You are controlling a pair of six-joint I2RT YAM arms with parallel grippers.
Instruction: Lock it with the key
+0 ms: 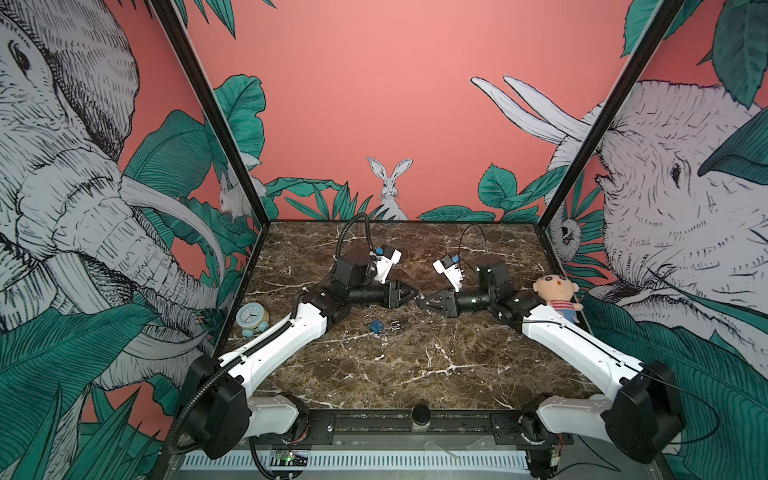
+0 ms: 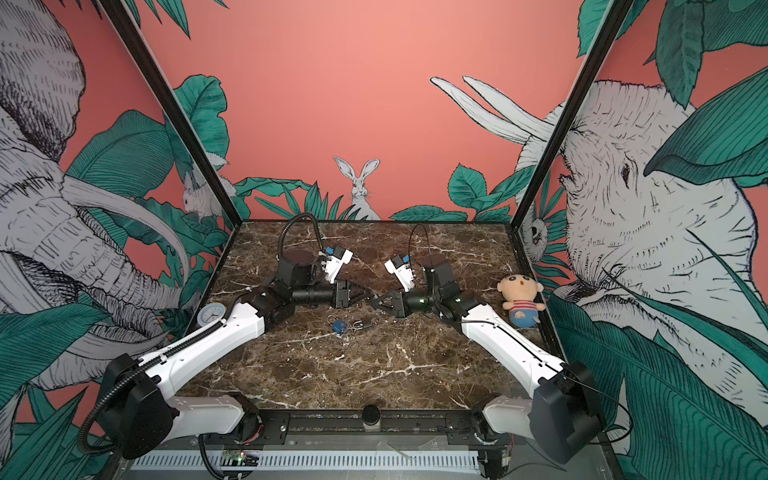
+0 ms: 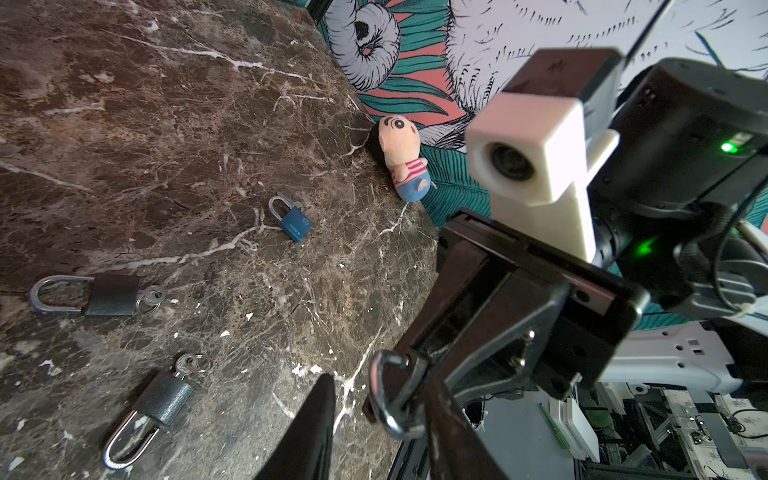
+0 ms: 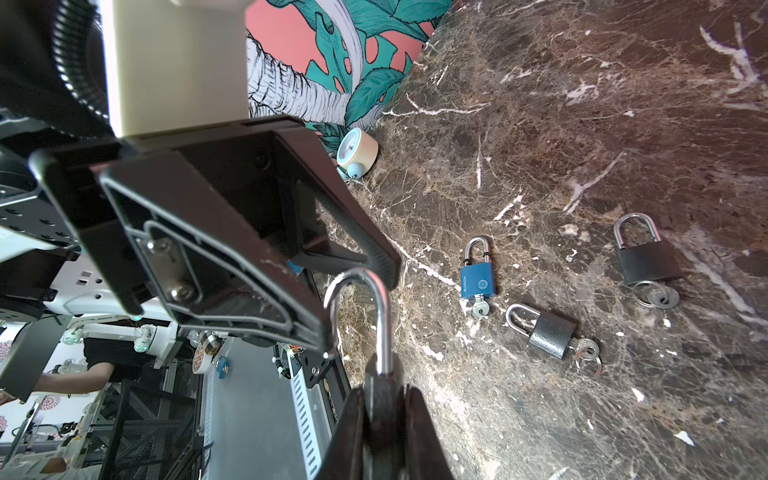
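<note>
I clamp the black steel-shackled padlock by its body in the right gripper, presenting the shackle to the left gripper, jaws half open.

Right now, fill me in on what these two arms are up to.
The right end effector is shut on the body of a dark padlock whose silver shackle stands open, holding it over the brown marble table. The left end effector faces it, fingers apart on either side of that shackle, not clearly gripping. No key shows in the held lock. A blue padlock and two black padlocks, each with a key in it, lie on the table.
</note>
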